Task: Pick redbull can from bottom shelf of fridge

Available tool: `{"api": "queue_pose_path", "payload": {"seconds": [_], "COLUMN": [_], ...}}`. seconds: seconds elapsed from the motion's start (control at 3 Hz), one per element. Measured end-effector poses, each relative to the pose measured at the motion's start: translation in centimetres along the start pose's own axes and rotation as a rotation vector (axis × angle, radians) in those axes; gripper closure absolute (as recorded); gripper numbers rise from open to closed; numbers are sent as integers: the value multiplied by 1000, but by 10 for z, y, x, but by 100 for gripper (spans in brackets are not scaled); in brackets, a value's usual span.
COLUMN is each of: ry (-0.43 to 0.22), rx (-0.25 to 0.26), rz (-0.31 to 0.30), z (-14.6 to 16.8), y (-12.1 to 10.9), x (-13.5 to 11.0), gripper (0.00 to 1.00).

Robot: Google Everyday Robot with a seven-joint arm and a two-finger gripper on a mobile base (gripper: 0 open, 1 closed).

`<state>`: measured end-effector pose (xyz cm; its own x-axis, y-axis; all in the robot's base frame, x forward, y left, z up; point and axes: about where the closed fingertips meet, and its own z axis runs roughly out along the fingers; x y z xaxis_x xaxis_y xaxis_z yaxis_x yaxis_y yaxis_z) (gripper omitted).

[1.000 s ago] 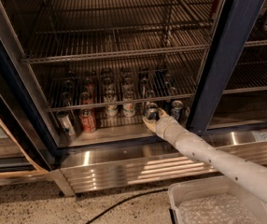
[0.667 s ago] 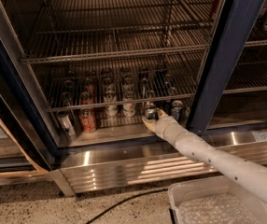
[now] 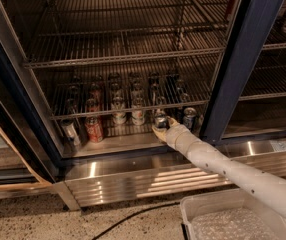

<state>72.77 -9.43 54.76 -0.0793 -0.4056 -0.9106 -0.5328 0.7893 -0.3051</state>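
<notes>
Near the front edge of the bottom shelf [image 3: 117,143] in the fridge [image 3: 243,59], the redbull can [image 3: 159,119] stands upright, long axis 12-to-6, a wire rack [image 3: 133,90] close overhead, another can [image 3: 189,118] at 3 o'clock, the gripper [image 3: 162,128] at it from 5 o'clock, grasp impossible to tell.

I see the bottom shelf [image 3: 118,144], mid-frame, carrying a red can [image 3: 94,129], whitish cans [image 3: 119,116] and the redbull can [image 3: 160,120], my gripper [image 3: 162,130] right at it.

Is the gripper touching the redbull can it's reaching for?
Cannot tell. Camera view: the gripper, at the bottom shelf, overlaps the redbull can, hiding any contact.
</notes>
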Motion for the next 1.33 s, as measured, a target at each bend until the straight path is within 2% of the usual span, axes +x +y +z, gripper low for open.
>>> {"api": "queue_pose_path", "payload": {"seconds": [0.33,0.67,1.0,1.33], "ry": [-26,-82,-156,-188], "rx": [-13,-49,-92,-116], "rz": [13,78,127,148], "z": [-3,-15,-29,-39], "y": [2,7,14,19], "x": [-6,-29,-65,-88], "gripper": [100,100,100,100]}}
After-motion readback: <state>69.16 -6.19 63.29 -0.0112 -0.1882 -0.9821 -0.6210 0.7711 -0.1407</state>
